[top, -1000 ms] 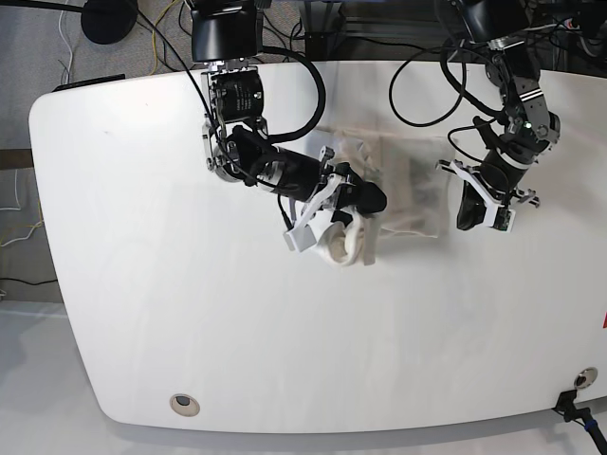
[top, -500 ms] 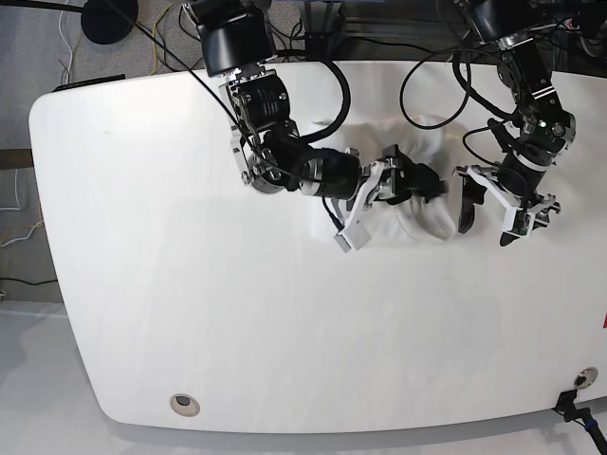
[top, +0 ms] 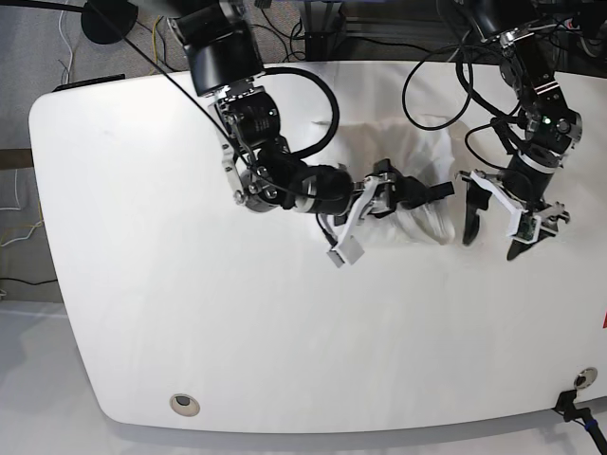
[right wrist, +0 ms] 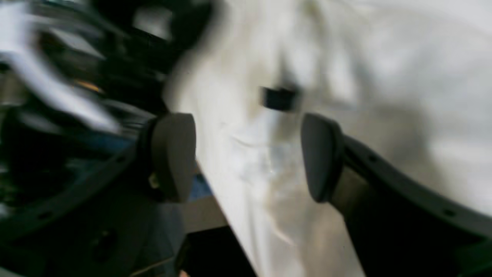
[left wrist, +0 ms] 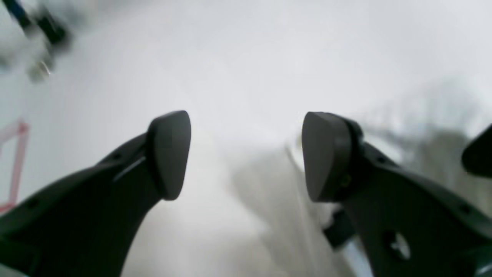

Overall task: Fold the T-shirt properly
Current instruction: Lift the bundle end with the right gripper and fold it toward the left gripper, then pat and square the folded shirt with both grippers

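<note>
The T-shirt (top: pixel 429 224) lies bunched, white side out, on the white table (top: pixel 190 313) between my two arms. In the right wrist view its cloth (right wrist: pixel 346 69) fills the middle and right of the frame and the black neck label (right wrist: pixel 278 98) shows; the print is hidden. My right gripper (top: pixel 429 193) reaches across over the bunch with its jaws apart and cloth showing in the gap between them (right wrist: pixel 248 156). My left gripper (top: pixel 491 237) is open and empty just right of the shirt, over bare table (left wrist: pixel 246 154), with the shirt edge (left wrist: pixel 423 123) blurred beside it.
Cables (top: pixel 427 85) loop over the table's back edge behind both arms. Round fittings sit near the front edge, one at the left (top: pixel 185 405) and one at the right (top: pixel 585 377). A red tape mark (left wrist: pixel 17 165) shows in the left wrist view.
My right gripper has moved a little to the right, and the shirt bunch has stayed in much the same place. My left gripper has moved a little toward the front edge.
</note>
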Controlling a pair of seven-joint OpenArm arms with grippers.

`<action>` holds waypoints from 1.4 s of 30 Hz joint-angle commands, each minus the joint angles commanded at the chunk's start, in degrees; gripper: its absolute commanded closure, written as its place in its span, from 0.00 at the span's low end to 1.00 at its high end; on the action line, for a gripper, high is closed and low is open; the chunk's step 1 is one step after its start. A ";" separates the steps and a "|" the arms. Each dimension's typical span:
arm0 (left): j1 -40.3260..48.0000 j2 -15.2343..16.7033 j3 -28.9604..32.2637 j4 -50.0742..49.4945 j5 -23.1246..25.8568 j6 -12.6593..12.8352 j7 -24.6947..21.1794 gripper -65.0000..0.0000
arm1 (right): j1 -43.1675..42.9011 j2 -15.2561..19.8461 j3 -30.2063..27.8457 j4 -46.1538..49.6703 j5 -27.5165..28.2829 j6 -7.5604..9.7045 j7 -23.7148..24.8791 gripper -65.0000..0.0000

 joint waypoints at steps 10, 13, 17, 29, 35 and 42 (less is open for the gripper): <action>9.93 2.46 4.48 0.97 -0.09 0.00 0.00 1.00 | 3.34 4.40 0.09 -0.26 -0.18 -0.09 0.79 0.75; 11.87 4.31 4.48 0.97 -0.09 0.00 0.00 1.00 | 3.34 5.10 0.09 -0.35 -0.44 -0.18 2.37 0.99; 13.63 6.59 5.80 0.88 0.09 0.00 0.00 1.00 | 3.43 5.27 -0.09 -0.35 -7.03 0.09 2.73 1.00; 14.51 6.51 7.91 -5.36 0.35 0.00 0.00 1.00 | 2.55 5.01 -0.26 -2.02 -20.31 0.18 8.70 1.00; 13.27 6.42 7.82 -6.86 0.53 0.00 0.00 1.00 | 2.37 5.27 -0.26 -10.90 -20.57 0.26 15.74 1.00; 9.76 4.31 7.74 -10.81 0.53 0.00 0.00 1.00 | 1.67 6.77 -0.35 -11.69 -20.57 0.26 17.58 1.00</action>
